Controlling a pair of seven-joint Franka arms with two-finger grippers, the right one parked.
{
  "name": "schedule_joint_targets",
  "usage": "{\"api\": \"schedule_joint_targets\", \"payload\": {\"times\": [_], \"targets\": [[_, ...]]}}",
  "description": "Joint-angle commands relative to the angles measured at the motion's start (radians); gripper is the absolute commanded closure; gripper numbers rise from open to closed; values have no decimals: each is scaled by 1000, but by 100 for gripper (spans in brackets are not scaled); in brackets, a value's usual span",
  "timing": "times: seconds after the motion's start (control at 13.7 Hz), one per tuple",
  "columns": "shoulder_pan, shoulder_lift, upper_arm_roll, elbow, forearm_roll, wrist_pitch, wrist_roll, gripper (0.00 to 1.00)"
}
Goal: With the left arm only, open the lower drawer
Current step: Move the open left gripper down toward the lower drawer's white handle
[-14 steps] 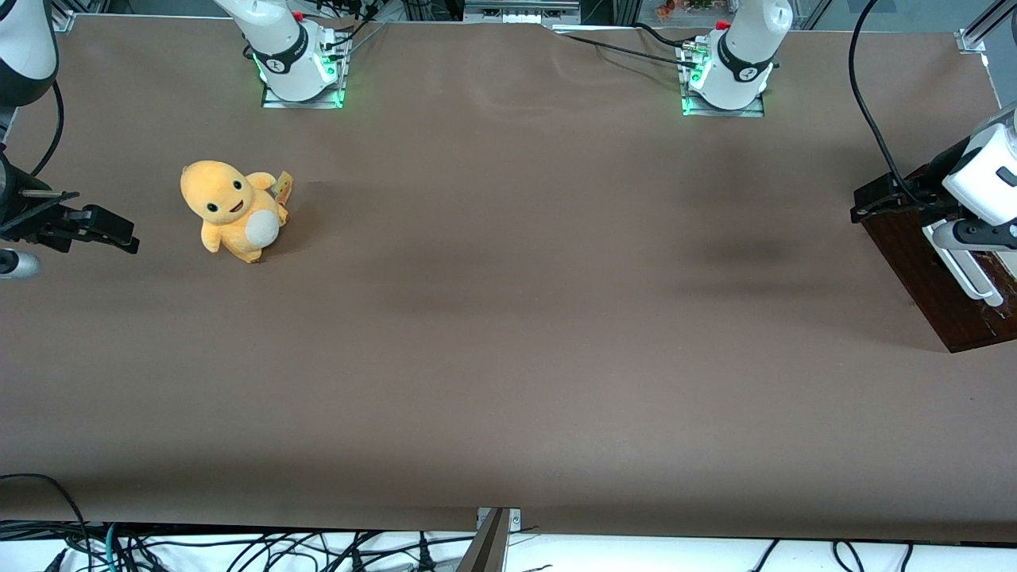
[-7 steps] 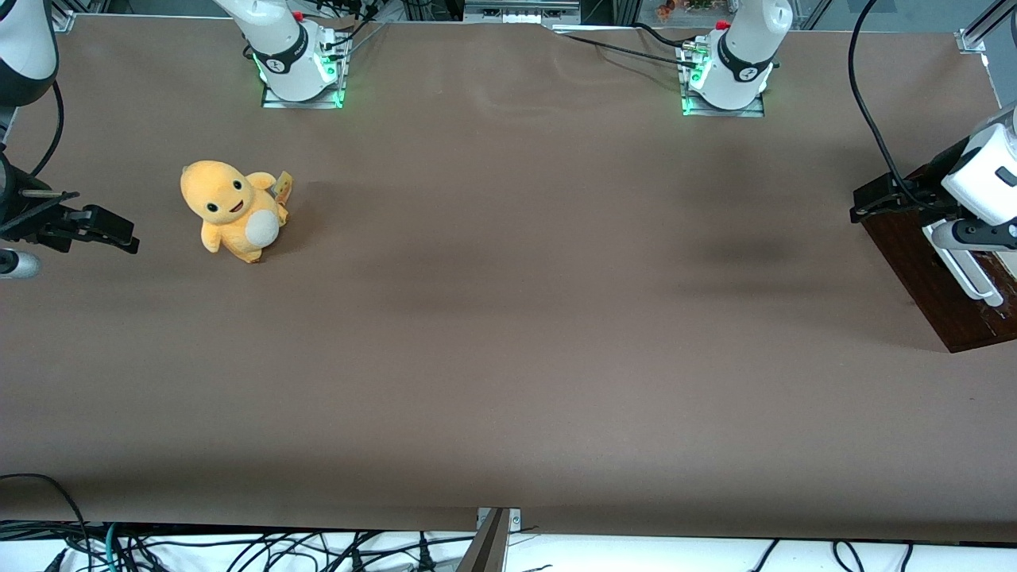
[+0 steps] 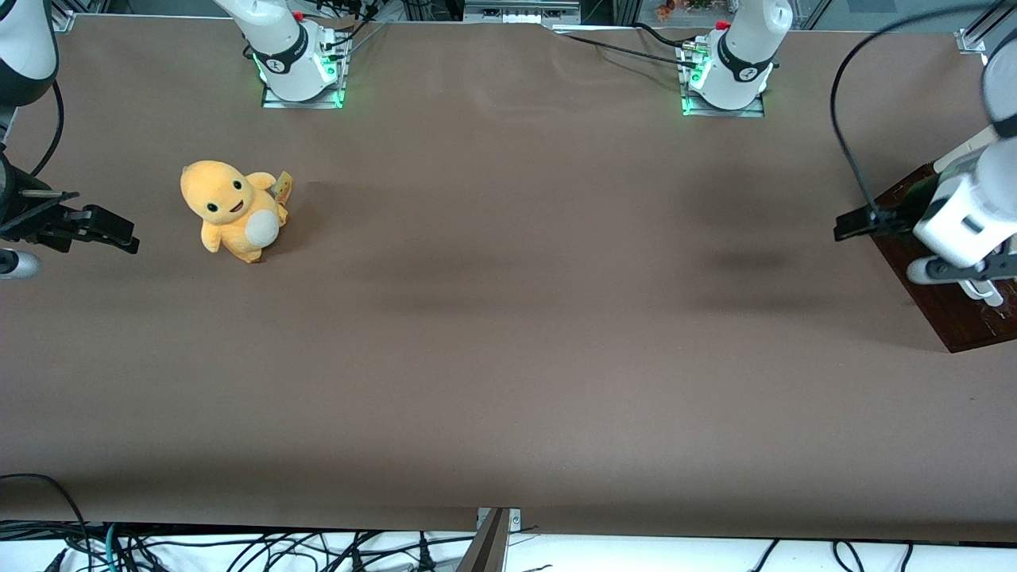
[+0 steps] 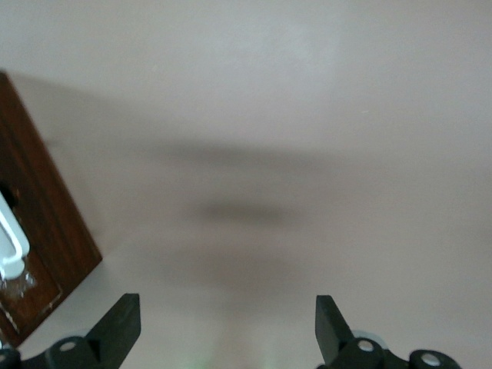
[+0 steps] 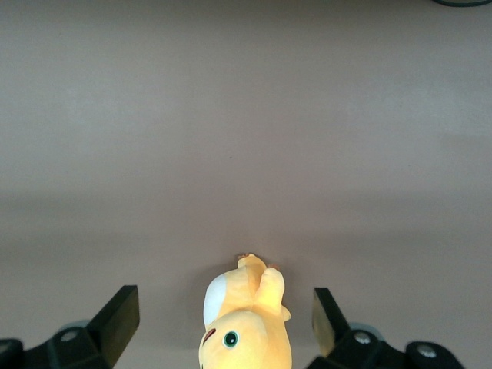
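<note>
The lower drawer (image 3: 957,318) is a dark reddish-brown wooden front at the working arm's end of the table, cut off by the frame edge. Only a short piece of its white bar handle (image 3: 987,294) shows under the left arm's white wrist (image 3: 961,210). My gripper (image 3: 854,225) hangs above the brown table just off the drawer's front, pointing nearly straight down. In the left wrist view the gripper (image 4: 227,323) is open with only bare table between its fingers (image 4: 119,323). The drawer front (image 4: 42,207) and the handle's end (image 4: 11,250) lie beside it, apart from it.
A yellow plush toy (image 3: 234,210) stands toward the parked arm's end of the table and also shows in the right wrist view (image 5: 246,327). Two arm bases (image 3: 298,63) (image 3: 727,71) sit farthest from the camera. Cables (image 3: 238,548) run under the table's near edge.
The left arm's wrist has shifted a little toward the parked arm's end and nearer the camera, carrying the gripper off the drawer's corner. It now covers more of the white handle.
</note>
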Motion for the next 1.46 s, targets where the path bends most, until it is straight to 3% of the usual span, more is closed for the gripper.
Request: {"api": "schedule_joint_targets", "payload": {"times": [0.0, 0.51, 0.88, 1.39], "targets": [[-46, 64, -2, 13, 121, -64, -119, 0], [-48, 312, 5, 10, 517, -107, -170, 0], [-45, 503, 7, -1, 807, -121, -334, 0], [21, 620, 9, -3, 1044, -133, -372, 0]]}}
